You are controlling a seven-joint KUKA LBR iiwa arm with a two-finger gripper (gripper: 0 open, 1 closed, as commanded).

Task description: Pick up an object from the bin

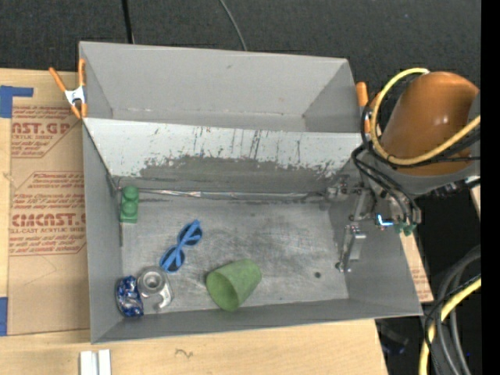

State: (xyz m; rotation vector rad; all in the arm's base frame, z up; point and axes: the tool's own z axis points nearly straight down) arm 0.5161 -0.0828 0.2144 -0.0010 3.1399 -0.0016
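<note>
My gripper [346, 262] hangs low over the bin's right side, close to the right wall, above bare floor. Nearest to it, well to the left, a green plastic cup [233, 284] lies on its side near the front wall. Further left, blue toy sunglasses [181, 246] lie flat on the floor. Nothing shows at the gripper's tip.
A crushed silver and blue can [144, 291] sits in the front left corner. A small green block-like piece [129, 205] stands against the left wall. The arm with its orange cover and cables reaches in over the right rim.
</note>
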